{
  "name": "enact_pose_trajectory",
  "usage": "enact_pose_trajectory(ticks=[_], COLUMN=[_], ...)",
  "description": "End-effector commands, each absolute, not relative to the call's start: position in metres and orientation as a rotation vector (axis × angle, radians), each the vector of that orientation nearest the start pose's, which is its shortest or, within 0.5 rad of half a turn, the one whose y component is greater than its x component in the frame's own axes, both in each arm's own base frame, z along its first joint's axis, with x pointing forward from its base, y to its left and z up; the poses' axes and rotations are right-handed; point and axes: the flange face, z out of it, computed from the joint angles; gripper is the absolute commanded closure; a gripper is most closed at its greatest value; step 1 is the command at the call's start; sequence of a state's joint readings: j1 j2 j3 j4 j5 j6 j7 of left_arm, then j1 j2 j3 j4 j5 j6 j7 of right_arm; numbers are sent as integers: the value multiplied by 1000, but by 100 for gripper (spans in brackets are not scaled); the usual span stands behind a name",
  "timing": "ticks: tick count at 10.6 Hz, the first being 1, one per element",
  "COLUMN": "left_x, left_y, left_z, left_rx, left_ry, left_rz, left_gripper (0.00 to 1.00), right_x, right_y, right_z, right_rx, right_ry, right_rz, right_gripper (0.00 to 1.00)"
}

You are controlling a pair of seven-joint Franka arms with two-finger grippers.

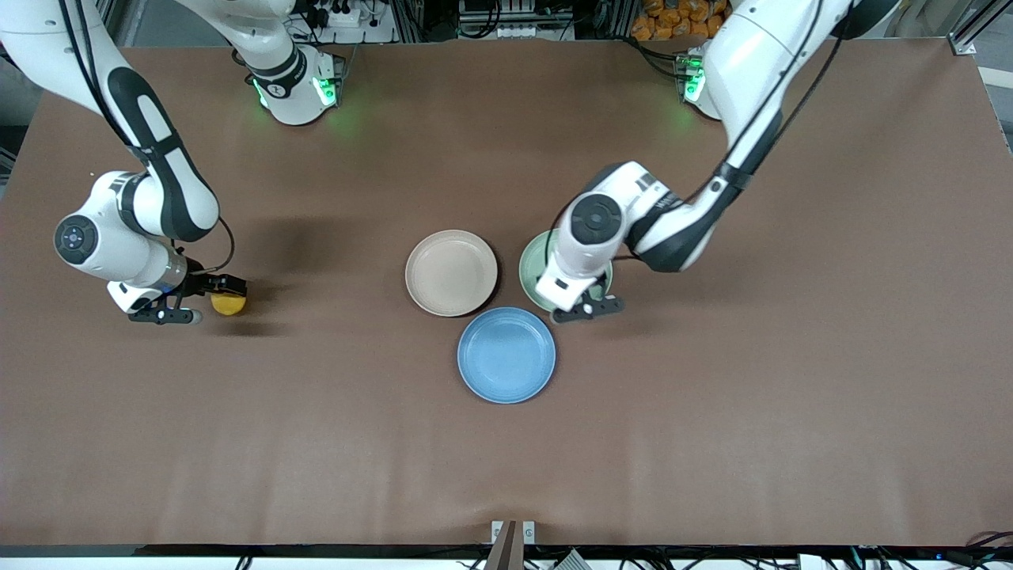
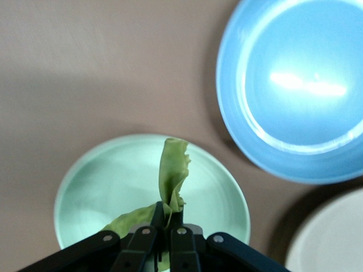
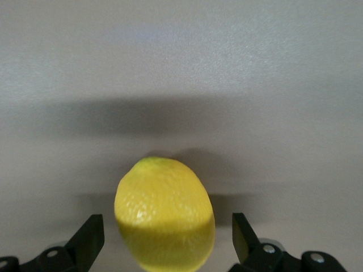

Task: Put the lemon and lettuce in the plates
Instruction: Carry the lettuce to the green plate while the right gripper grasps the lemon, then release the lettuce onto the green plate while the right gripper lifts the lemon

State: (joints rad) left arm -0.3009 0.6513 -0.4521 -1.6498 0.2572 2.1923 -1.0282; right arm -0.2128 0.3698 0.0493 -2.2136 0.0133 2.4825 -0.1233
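The yellow lemon (image 1: 228, 304) (image 3: 164, 214) lies on the brown table toward the right arm's end. My right gripper (image 1: 218, 301) (image 3: 167, 224) is open and low around it, one finger on each side with a gap on both. My left gripper (image 1: 587, 302) (image 2: 168, 211) hangs over the mint green plate (image 1: 529, 265) (image 2: 102, 175), shut on the stem end of the wrinkly green lettuce (image 2: 173, 170). The leaf dangles over the plate's middle; in the front view the left hand hides it. The beige-pink plate (image 1: 451, 272) (image 2: 334, 238) beside the mint one holds nothing.
A blue plate (image 1: 506, 355) (image 2: 295, 85) sits nearer the front camera, touching close to both pale plates. Bare brown table lies between the lemon and the plates. The two arm bases stand along the table's edge farthest from the front camera.
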Motion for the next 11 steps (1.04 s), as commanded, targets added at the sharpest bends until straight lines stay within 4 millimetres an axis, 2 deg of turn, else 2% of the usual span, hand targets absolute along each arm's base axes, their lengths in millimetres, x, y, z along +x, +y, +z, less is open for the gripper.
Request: enact_pose_trajectory(ticks=[1,3,5,6,7,8,9,11], left_x=[499,489,486,486,484,484,489,497], left_y=[-447,-444,-442,-443,-448,-451,-449,-445], left_z=[245,228,219,218,221,231,241,259], left_rx=[-3047,-2984,-2964,-2966,-2967,-2975,-2983,-2998], left_ry=[-370,-356,-349,-346,-323,-330,-349,-369], left_rz=[177,244,270,267,245,220,199,160], left_gripper=[100,100,10,0,0,0,0,0], right_x=[532,533,532,532,531,533,535,547], right_y=[-91,-89,-89,-88,-88,-88,-88,-89], right_z=[171,168,164,163,163,164,165,176], right_rx=[-3093,-3092,-3091,-3090,-3090,-3090,-3089,-3077], right_ry=[73,68,69,66,69,69,69,64], right_rz=[125,125,132,134,136,136,143,215], right_gripper=[0,0,0,8,17,31,39,40])
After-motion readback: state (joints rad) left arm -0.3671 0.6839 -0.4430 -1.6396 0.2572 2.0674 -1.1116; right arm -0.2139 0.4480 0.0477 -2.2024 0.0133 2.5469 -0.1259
